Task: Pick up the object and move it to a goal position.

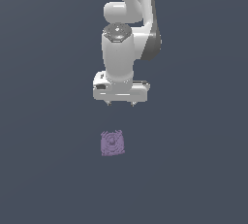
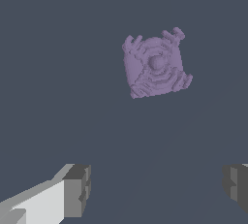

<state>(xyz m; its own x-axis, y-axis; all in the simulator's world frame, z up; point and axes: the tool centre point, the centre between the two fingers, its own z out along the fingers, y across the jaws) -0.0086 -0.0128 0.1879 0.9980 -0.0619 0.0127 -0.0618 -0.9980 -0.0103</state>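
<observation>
Approach is judged to be the step in hand: the claw is held open and empty above the bench. The pale-purple ridged block is seen lying apart from it. Alignment over the block, then descent, is called for.

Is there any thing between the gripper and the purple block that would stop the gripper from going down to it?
Nothing visible does. In both views only bare dark surface lies between the gripper and the purple block. The jaws stand wide apart with nothing in them, and the block lies alone, off from the point beneath the fingers.
</observation>
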